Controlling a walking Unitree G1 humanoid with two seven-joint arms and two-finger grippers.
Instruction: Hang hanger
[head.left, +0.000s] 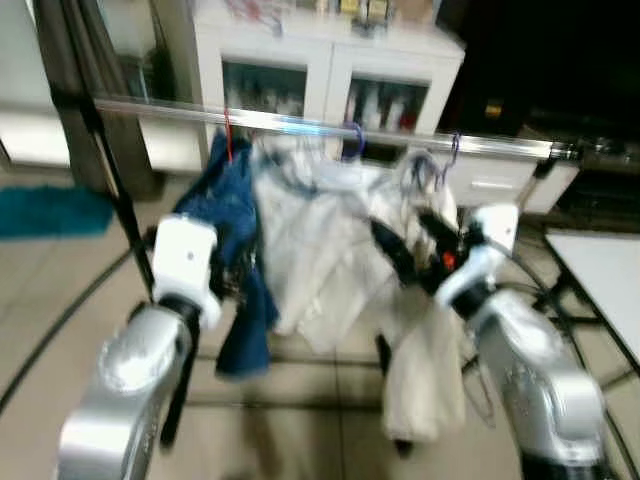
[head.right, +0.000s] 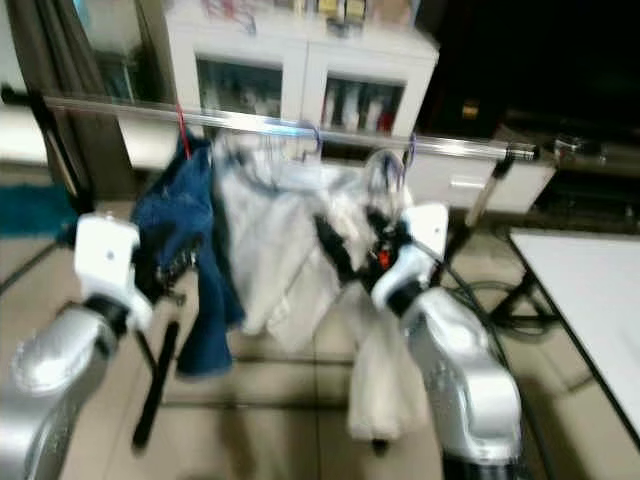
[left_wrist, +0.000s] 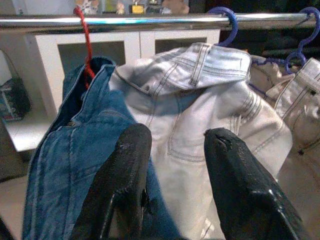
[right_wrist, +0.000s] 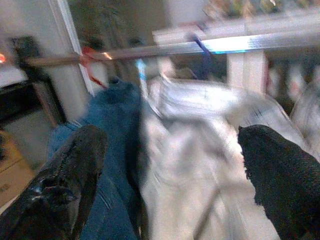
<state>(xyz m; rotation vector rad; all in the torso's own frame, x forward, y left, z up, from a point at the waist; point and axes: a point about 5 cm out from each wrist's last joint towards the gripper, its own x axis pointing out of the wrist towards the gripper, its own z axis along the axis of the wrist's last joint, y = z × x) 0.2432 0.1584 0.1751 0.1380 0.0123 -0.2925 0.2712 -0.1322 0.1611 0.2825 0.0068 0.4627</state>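
Observation:
A metal rail (head.left: 300, 122) runs across in front of me. On it a red hanger (left_wrist: 86, 45) carries a pair of blue denim jeans (head.left: 228, 215). Beside it a purple hanger (left_wrist: 223, 16) holds a pair of white jeans (left_wrist: 200, 115). Further right, a second purple hanger (left_wrist: 300, 42) bears a cream garment (head.left: 428, 350). My left gripper (left_wrist: 176, 136) is open just before the seam between the blue and white jeans, holding nothing. My right gripper (right_wrist: 172, 137) is wide open at the cream garment, pointing along the row of clothes, fingers (head.left: 392, 248) empty. The eye views are blurred.
A white cabinet (head.left: 330, 60) with glass doors stands behind the rail. The rack's dark post (head.left: 115, 190) slants down at the left, near a teal rug (head.left: 50, 212). A white table (head.left: 605, 270) sits at the right, with cables on the tiled floor.

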